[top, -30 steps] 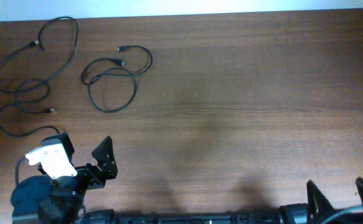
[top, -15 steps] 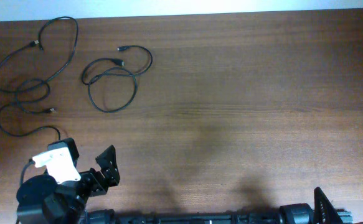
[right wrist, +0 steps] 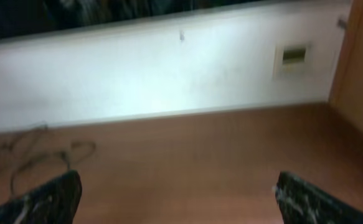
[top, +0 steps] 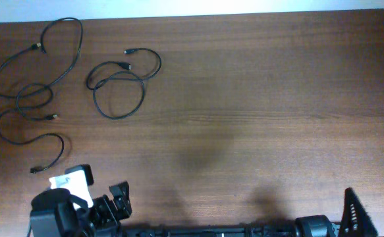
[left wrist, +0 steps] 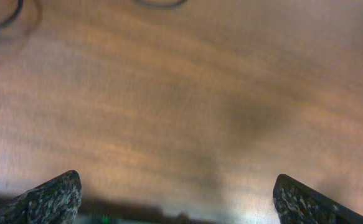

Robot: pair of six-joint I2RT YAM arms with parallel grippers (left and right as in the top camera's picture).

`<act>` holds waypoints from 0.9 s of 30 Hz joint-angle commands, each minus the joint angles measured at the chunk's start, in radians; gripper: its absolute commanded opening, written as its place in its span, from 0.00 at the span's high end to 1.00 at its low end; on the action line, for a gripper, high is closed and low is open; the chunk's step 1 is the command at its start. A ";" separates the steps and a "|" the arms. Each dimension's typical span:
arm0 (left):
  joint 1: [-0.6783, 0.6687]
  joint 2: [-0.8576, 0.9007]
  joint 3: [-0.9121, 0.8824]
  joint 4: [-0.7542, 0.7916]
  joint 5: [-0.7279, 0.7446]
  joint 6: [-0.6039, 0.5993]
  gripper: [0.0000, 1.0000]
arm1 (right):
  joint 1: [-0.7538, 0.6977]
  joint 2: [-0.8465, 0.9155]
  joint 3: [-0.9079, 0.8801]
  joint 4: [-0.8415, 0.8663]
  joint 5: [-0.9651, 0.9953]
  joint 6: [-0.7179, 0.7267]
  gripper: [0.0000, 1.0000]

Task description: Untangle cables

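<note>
Left hand (left wrist: 178, 199) and right hand (right wrist: 178, 198) were both spread wide, holding nothing, lol. Cables (top: 116, 118) lay in loose loops on the bench (top: 257, 99), well apart from either.

We've got a brown wood-grain table (top: 257, 99). Flat on its far-left part lies a coiled cable (top: 118, 118), plug tips near its top. Left of it, not touching, the longer cables (top: 80, 39) wind toward the near edge, crossing at a small loop. We can't tell the strand count there.
</note>
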 commanded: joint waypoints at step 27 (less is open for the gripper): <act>-0.005 -0.010 0.003 -0.086 0.007 0.019 0.01 | -0.088 -0.296 -1.062 0.863 -0.010 -0.006 0.01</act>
